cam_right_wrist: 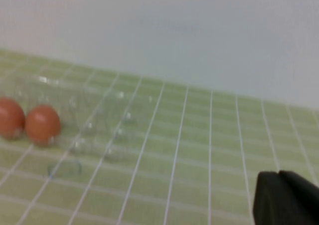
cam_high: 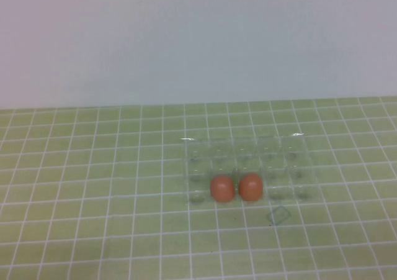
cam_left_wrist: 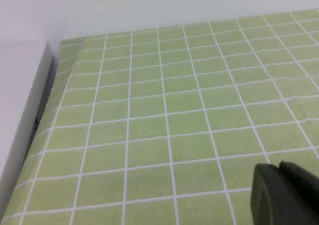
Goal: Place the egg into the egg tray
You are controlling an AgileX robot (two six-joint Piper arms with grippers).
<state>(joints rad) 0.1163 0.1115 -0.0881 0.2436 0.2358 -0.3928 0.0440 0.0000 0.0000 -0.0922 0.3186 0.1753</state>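
Clear plastic, and hard to read: egg tray (cam_high: 298, 135) flat on the middle of the table (cam_high: 93, 230), betrayed only by glints along its rim. In its near row, two orange-brown look-alikes, the egg (cam_high: 222, 188) and a second egg (cam_high: 251, 187) just beside it, almost touching, both apparently seated in neighbouring cups. Nothing gripped anywhere. Left gripper (cam_left_wrist: 284, 195) well above bare table off to the left, only a dark edge of it showing; cannot tell whether spread or pressed together. Right gripper (cam_right_wrist: 286, 197) off to the right of the tray, well apart from the eggs, again a dark corner and no more; same verdict, cannot tell. Trouble ahead, by judgement: cup walls nearly invisible, so easy to misjudge a descent and clip the rim; eggs so close that closing on one likely shoves the other; light tray apt to skid; smooth oval shell apt to squirt out under an off-centre squeeze, or crack under a hard one, then roll. Underfoot, yellow-green cloth ruled in a white grid, faintly rippled, with a small dark outlined mark (cam_high: 278, 215) just in front of the tray. Behind, plain pale wall; to the far left, a white board edge (cam_left_wrist: 25, 115).
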